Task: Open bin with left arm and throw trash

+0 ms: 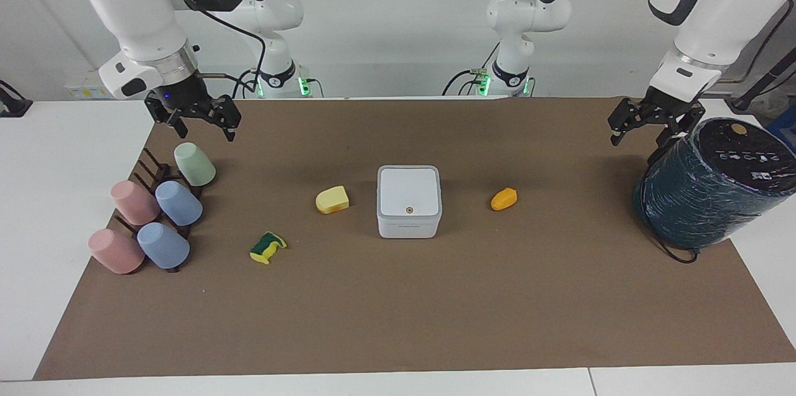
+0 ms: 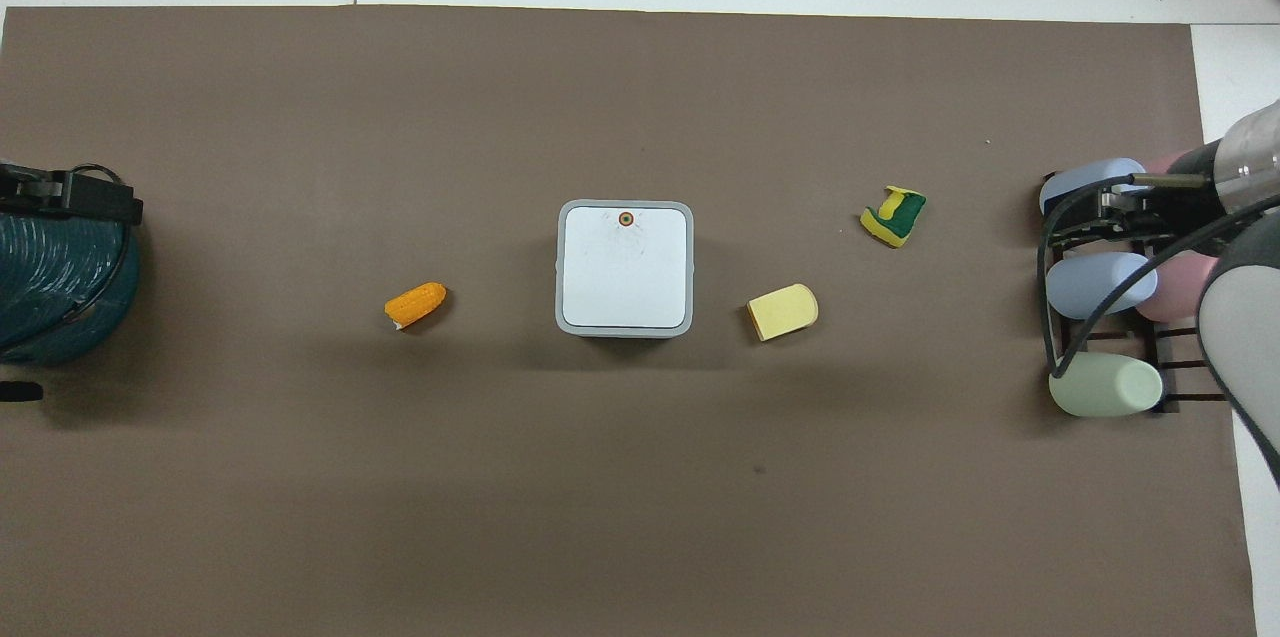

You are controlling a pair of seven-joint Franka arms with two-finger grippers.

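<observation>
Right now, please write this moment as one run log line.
bin: lid shut | trash: three pieces on mat, none in bin | left gripper: open, over mat | right gripper: open, above cups

L gripper raised, jaws open; R gripper raised, open too, prob. both idle.

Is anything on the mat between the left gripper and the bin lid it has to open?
Yes, one thing. The left gripper hangs open beside the teal cylinder; only the orange lump lies on the mat toward the shut bin, low and easy to pass over.

White wall, brown-covered table
</observation>
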